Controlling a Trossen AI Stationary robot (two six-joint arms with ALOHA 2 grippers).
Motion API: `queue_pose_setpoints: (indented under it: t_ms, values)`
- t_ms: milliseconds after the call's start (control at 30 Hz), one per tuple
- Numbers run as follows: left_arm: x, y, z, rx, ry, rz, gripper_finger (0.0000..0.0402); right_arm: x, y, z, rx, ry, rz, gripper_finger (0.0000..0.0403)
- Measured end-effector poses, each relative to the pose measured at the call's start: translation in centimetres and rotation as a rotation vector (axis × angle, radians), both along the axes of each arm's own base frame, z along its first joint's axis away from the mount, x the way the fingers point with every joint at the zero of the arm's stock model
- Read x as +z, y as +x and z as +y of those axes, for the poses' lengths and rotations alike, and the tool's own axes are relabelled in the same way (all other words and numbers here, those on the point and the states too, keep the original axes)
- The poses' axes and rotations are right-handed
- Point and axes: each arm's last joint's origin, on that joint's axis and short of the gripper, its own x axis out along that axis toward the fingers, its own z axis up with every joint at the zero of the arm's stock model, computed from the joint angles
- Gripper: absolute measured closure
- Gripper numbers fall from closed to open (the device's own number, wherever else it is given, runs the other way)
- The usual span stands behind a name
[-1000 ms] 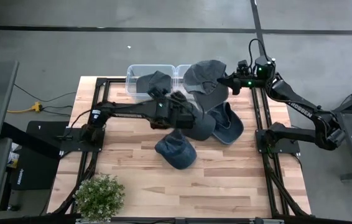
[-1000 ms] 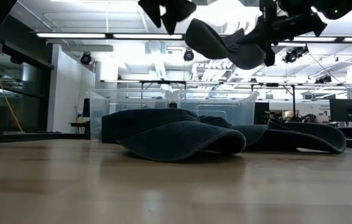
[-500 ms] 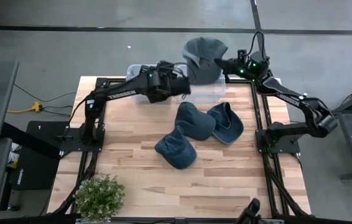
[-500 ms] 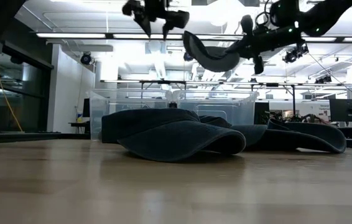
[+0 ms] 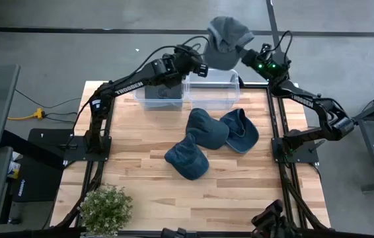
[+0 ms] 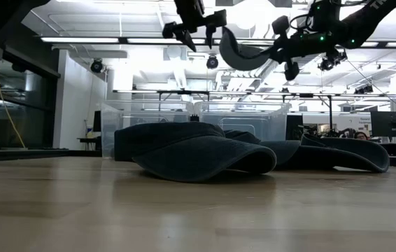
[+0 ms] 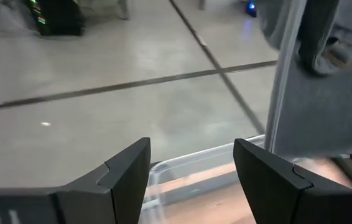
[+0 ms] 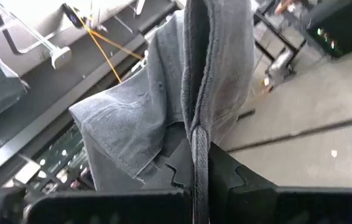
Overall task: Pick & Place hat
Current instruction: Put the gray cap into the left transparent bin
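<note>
A grey hat [image 5: 225, 41] hangs in the air beyond the table's far edge, with my right gripper [image 5: 244, 57] shut on it; the low view shows it high up [image 6: 243, 54]. My left gripper [image 5: 197, 67] hovers open and empty above the clear bins [image 5: 211, 90], just left of the grey hat [image 7: 325, 74]. A dark hat [image 5: 160, 92] lies inside the left bin. Three dark blue hats [image 5: 207, 129] [image 5: 241, 129] [image 5: 187, 160] rest on the wooden table, overlapping one another. My right gripper pinches a thin edge of the grey hat [image 8: 196, 146] between its two fingers [image 8: 229, 177]; the edge shows end-on. The fingers come roughly level from the table's right side. The hat is lifted clear, and its crown [image 8: 157, 99] bulges beyond the fingers.
Two clear plastic bins stand side by side at the table's far edge; the right one [image 5: 220, 99] shows no hat inside. A potted plant [image 5: 106, 208] stands at the near left corner. Bare wood lies along the near side [image 5: 240, 198].
My left gripper has swung from over the hats in the table's middle toward the far edge, rising and rolling, and stays open. My right gripper has carried the grey hat from above the right bin past the far edge and tipped upward; the hat has turned with it.
</note>
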Motion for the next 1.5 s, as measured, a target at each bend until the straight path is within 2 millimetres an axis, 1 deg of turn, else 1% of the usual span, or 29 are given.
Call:
queue_pose_setpoints:
  t_ms: [100,167,300,433,500,600,733,800,900,1067,1167,1300,1500]
  values:
    - [0.3,-0.1,1.3,-0.056,-0.004,-0.033,0.0175,1.2,-0.8,-0.6,-0.018,-0.033,-0.012,0.0397]
    - [0.9,-0.1,2.2,-0.137,0.016,-0.071,0.0175,2.3,-1.3,-1.1,-0.041,-0.071,-0.013,0.0397]
    - [2.4,0.1,3.8,-0.36,0.061,-0.218,0.0175,4.5,-2.2,-1.8,-0.076,-0.113,0.0,0.0397]
    - [3.7,-0.1,5.0,-0.511,0.101,-0.358,0.0175,6.1,-2.6,-2.1,-0.094,-0.143,0.004,0.0397]
    - [3.9,0.2,5.5,-0.573,0.132,-0.42,0.0175,6.8,-2.6,-2.3,-0.087,-0.161,-0.003,0.0397]
    - [3.5,1.0,5.8,-0.644,0.141,-0.451,0.0175,7.4,-2.5,-2.7,-0.097,-0.175,0.007,0.0397]
    - [3.7,1.0,5.9,-0.655,0.157,-0.469,0.0175,8.2,-2.8,-3.2,-0.098,-0.184,-0.008,0.0397]
    - [3.6,1.4,6.1,-0.649,0.18,-0.487,0.0175,8.7,-3.0,-3.2,-0.089,-0.194,-0.017,0.0397]
    - [2.9,1.7,6.5,-0.618,0.17,-0.478,0.0175,9.2,-3.1,-3.2,-0.067,-0.205,-0.015,0.0397]
    - [3.1,1.9,6.4,-0.573,0.224,-0.49,0.0175,10.0,-3.3,-3.2,-0.063,-0.221,-0.006,0.0397]
    - [3.0,2.1,6.6,-0.556,0.261,-0.477,0.0175,10.2,-3.5,-3.3,-0.06,-0.216,0.006,0.0397]
    - [3.6,1.9,6.6,-0.528,0.309,-0.497,0.0175,10.4,-3.5,-3.2,-0.046,-0.219,0.005,0.0397]
    - [3.5,1.8,6.7,-0.493,0.345,-0.442,0.0175,10.3,-3.4,-3.2,-0.017,-0.209,-0.001,0.0397]
